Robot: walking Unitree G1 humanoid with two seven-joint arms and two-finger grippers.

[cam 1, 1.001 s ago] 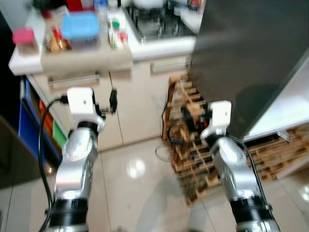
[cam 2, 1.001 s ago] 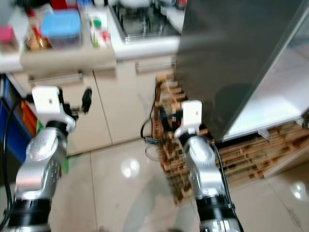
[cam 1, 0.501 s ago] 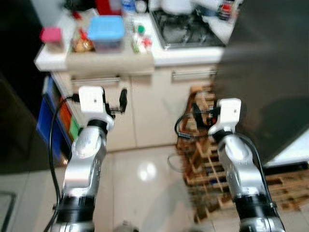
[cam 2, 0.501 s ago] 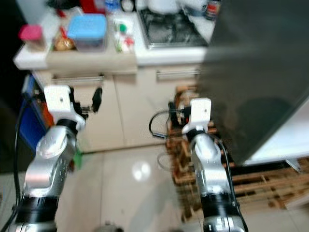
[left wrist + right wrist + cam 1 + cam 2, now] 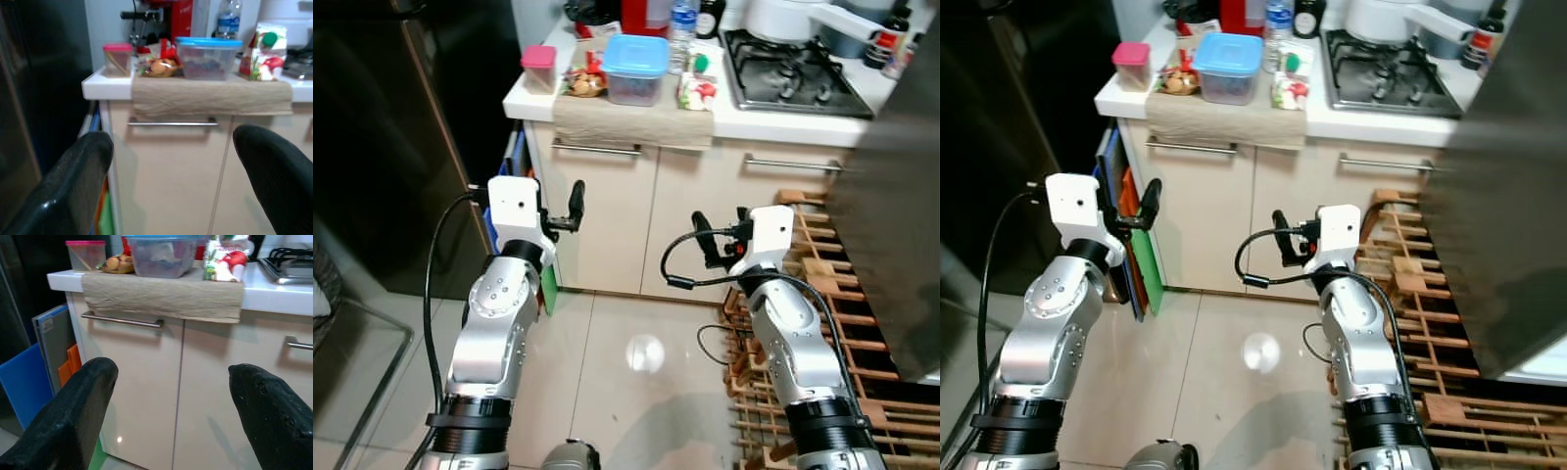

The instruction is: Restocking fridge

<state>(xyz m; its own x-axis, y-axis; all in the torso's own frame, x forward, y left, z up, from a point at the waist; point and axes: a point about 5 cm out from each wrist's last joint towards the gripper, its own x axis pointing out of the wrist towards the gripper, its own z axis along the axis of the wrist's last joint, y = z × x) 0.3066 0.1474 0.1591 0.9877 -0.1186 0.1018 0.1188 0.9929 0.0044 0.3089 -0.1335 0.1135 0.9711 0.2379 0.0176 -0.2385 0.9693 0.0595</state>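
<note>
On the white counter (image 5: pixel 783 119) a beige cloth (image 5: pixel 631 122) carries a blue-lidded clear container (image 5: pixel 636 70), a small pink-lidded tub (image 5: pixel 538 69), a bag of food (image 5: pixel 584 82) and a carton with a green cap (image 5: pixel 695 86). Both arms are raised in front of the cupboards below. My left gripper (image 5: pixel 576 201) is open and empty, level with the left drawer handle (image 5: pixel 172 123). My right gripper (image 5: pixel 720 230) is open and empty too, facing the cupboard doors (image 5: pixel 181 396). A dark fridge door (image 5: pixel 901 245) stands at the right edge.
A gas hob (image 5: pixel 783 69) lies right of the cloth. A wooden rack (image 5: pixel 842 323) stands on the floor by the fridge door, with a cable loop (image 5: pixel 710 343) beside it. A tall dark panel (image 5: pixel 372 147) rises on the left, with blue and green boards (image 5: pixel 1136 245) beside the cupboard.
The camera has turned left and sharpened: the counter now sits centred and the fridge door has slid to the right edge. Both arms keep their raised pose with open fingers.
</note>
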